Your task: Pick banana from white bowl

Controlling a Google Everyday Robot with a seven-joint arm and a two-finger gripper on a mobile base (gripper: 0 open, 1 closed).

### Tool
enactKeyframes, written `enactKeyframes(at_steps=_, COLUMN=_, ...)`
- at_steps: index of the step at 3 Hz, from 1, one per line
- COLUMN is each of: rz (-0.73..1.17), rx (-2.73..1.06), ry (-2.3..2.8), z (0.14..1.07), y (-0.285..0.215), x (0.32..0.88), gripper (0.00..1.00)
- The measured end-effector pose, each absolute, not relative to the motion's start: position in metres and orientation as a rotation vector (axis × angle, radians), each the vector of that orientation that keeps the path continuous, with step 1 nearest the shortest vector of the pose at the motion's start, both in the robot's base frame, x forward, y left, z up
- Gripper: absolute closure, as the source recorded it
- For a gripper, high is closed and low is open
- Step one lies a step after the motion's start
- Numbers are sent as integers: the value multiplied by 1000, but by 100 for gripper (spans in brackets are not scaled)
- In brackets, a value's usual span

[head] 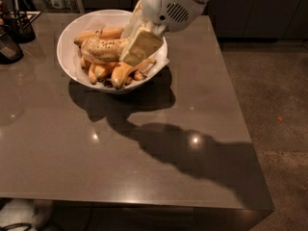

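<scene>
The white bowl (72, 66) stands at the back of the grey table, lined with white paper and filled with several bananas. The plump, pale, dark-speckled banana (103, 49) lies across the top of the pile. Smoother orange-yellow bananas (120, 73) lie under and in front of it. My gripper (141, 46) reaches down into the bowl from the upper right. It sits over the right end of the speckled banana and hides that end. The white arm housing (171, 6) is above the bowl's right rim.
A dark utensil holder (20, 27) and another dark object (7, 49) stand at the table's back left. The table's right edge (240, 124) drops to a concrete floor. The arm's shadow falls across the table in front of the bowl.
</scene>
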State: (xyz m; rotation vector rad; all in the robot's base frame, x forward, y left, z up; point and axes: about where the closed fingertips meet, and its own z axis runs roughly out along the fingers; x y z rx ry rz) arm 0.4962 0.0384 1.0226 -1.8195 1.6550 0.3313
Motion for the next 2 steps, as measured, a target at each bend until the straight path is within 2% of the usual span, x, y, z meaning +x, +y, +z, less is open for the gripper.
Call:
enactKeyframes(at_steps=1, rz=331, rx=-1747, ry=1709, z=1009, y=16, x=455, gripper=100)
enactKeyframes(at_steps=2, rz=330, rx=-1747, ry=1711, z=1008, y=15, x=455, gripper=100)
